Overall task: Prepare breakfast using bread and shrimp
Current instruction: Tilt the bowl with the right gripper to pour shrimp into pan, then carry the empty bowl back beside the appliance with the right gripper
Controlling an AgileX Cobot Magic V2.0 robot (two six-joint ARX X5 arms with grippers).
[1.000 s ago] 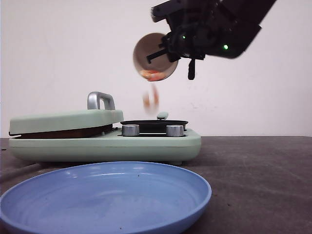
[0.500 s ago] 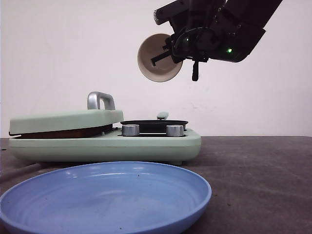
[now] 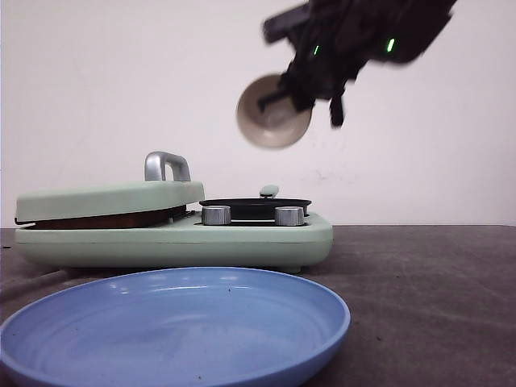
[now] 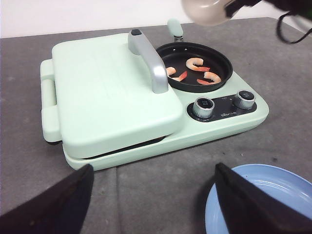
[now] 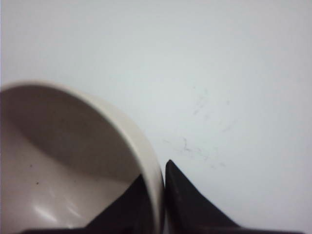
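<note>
Shrimp (image 4: 196,69), three curled pink pieces, lie in the small black round pan (image 4: 222,73) set into the right end of a pale green countertop cooker (image 4: 146,141), seen from the left wrist camera. Bread cannot be seen in any view; the cooker's broad hinged lid (image 4: 107,92) is down over the griddle side, its silver handle (image 4: 148,61) standing upright on top, and only a dark band shows beneath the lid's edge in the front view. Two silver knobs (image 3: 216,215) sit on the front panel just below the pan.

High above the pan, the right gripper (image 3: 284,93) pinches the rim of a cream-coloured bowl (image 3: 272,122), one finger inside the rim and one outside, as the right wrist view shows. The bowl is tipped on its side with its opening facing toward the front camera, and its visible interior holds no shrimp. The arm appears motion-blurred in the front view.

The left gripper (image 4: 153,195) hovers in front of the cooker with its two dark fingers (image 4: 53,204) spread wide, gripping nothing. A blue plate (image 3: 177,322) rests on the dark table (image 3: 427,290) nearest the front camera, just in front of the cooker.
</note>
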